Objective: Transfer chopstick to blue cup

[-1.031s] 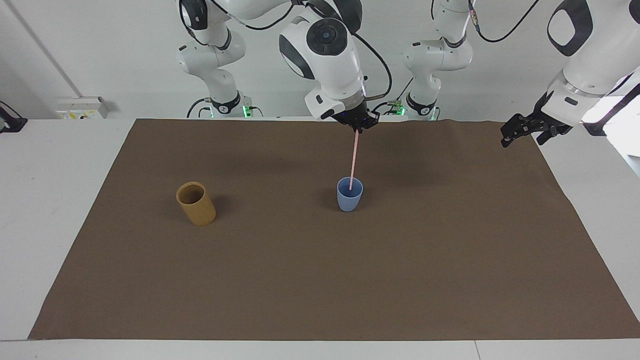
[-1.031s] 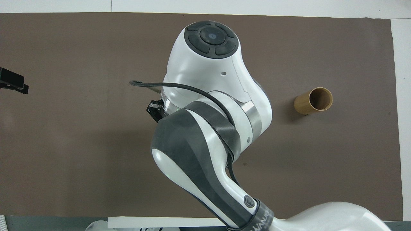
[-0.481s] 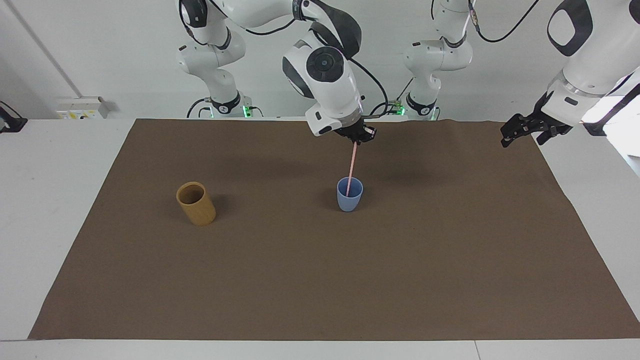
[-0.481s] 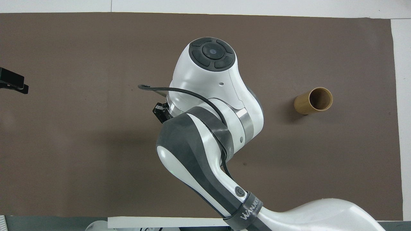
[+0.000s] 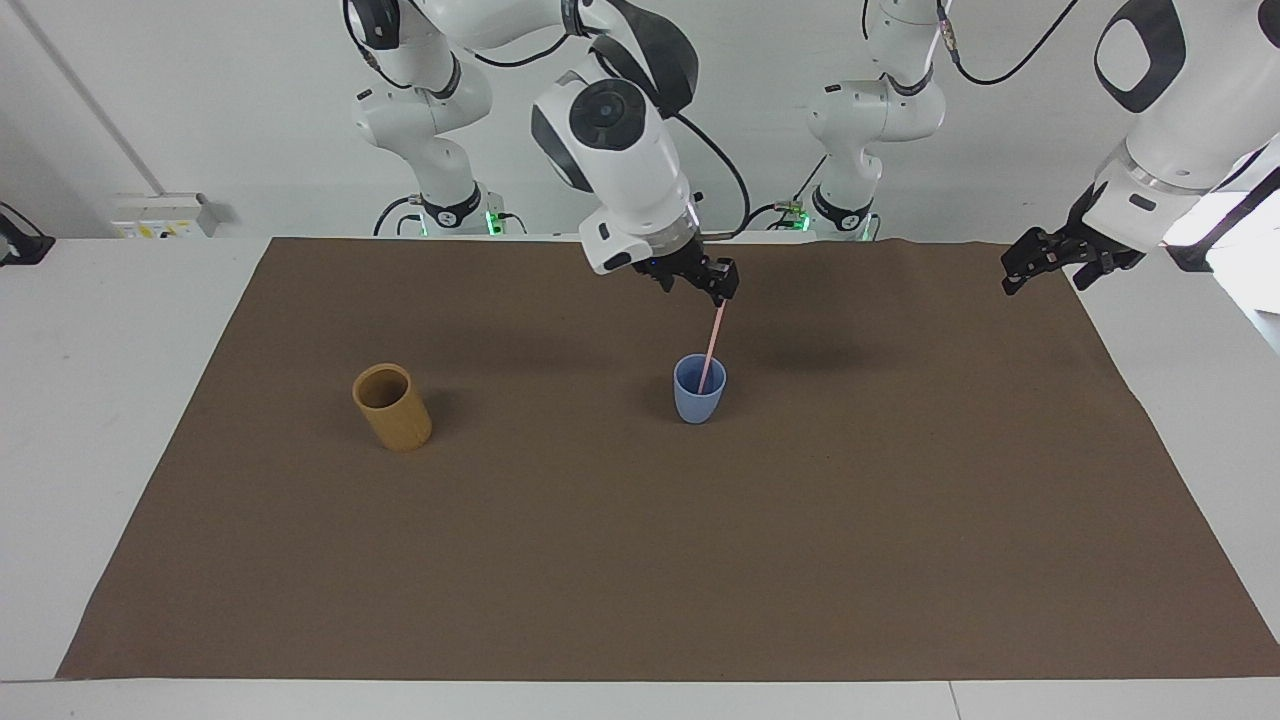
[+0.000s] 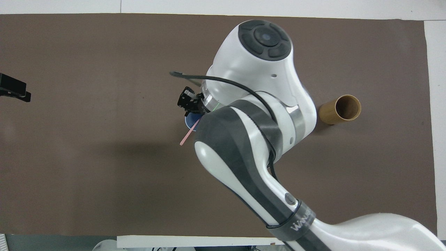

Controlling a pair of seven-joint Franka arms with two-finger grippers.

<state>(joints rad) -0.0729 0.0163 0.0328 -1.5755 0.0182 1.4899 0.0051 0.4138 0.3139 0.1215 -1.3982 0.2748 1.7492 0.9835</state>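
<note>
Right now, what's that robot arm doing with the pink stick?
The right gripper is over the blue cup, at the top end of the pink chopstick. The chopstick's lower end sits inside the cup, and it leans toward the robots. The gripper has let go. The left gripper waits over the mat's edge at its own end of the table. A tan cup stands untouched toward the right arm's end.

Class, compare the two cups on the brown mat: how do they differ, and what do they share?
The blue cup is shorter and tapers downward; the tan cup is a taller straight cylinder. The blue cup holds a pink chopstick; the tan cup looks empty. The blue cup sits under the right gripper; the tan cup stands apart. Both stand upright, handleless.
</note>
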